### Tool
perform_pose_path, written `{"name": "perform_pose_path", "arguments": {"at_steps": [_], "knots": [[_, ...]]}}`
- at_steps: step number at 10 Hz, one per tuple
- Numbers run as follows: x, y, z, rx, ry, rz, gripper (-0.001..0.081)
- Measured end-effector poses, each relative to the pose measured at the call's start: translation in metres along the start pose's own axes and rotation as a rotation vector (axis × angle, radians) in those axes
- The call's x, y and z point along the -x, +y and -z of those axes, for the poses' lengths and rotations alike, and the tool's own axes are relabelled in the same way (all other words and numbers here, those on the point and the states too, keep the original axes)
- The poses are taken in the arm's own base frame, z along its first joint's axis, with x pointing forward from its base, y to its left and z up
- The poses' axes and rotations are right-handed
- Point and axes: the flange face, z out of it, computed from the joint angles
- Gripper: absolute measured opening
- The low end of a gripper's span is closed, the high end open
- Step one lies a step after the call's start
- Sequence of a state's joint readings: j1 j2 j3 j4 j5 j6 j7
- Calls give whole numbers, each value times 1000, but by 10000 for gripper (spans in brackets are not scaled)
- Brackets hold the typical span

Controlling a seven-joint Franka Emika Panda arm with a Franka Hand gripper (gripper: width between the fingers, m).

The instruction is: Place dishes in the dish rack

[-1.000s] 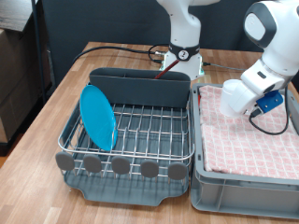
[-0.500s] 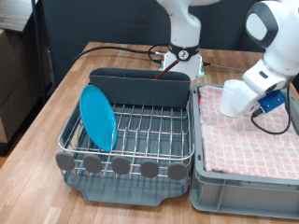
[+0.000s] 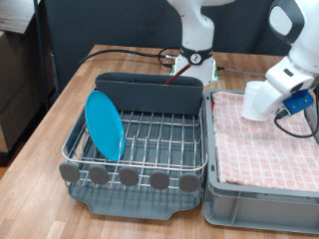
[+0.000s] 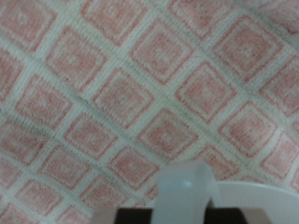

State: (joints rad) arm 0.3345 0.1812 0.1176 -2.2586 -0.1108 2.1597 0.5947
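While the arm's white hand section (image 3: 267, 100) hangs over the pink-checked cloth (image 3: 261, 139), the jaws themselves are hidden in the exterior view, but they are nearly closed. Directly below the jaws, the wrist view shows the cloth's pink-and-white diamond weave (image 4: 121, 93), blurred, with a pale rounded part (image 4: 192, 187) at the frame edge that cannot be identified. The cloth lies in the grey plastic crate (image 3: 259, 204), which rests on the wooden counter (image 3: 45, 149). Beside the crate, away from the jaws toward the exterior view's left, stands the silver wire dish rack (image 3: 150, 139), touching or nearly touching the crate wall. A light-blue plate (image 3: 104, 124) stands on edge in the rack's far side from the jaws. The dark grey caddy (image 3: 150, 95) runs along the rack's rear. A row of grey round tabs (image 3: 130, 176) lines its front. Beyond the rack, the robot base (image 3: 196, 60) and a black cable (image 3: 120, 52) sit before a dark wall.
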Motion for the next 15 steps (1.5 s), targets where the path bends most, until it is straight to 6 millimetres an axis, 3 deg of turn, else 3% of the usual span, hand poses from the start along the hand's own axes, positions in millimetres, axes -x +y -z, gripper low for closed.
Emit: {"name": "perform_pose_path", "arguments": {"at_steps": [8,11,15], "knots": [[-2,17,50,-61,67,-116,66],[-3,23,56,-61,80,-118,66],[-22,44,71,-88,103,-307,66]]}}
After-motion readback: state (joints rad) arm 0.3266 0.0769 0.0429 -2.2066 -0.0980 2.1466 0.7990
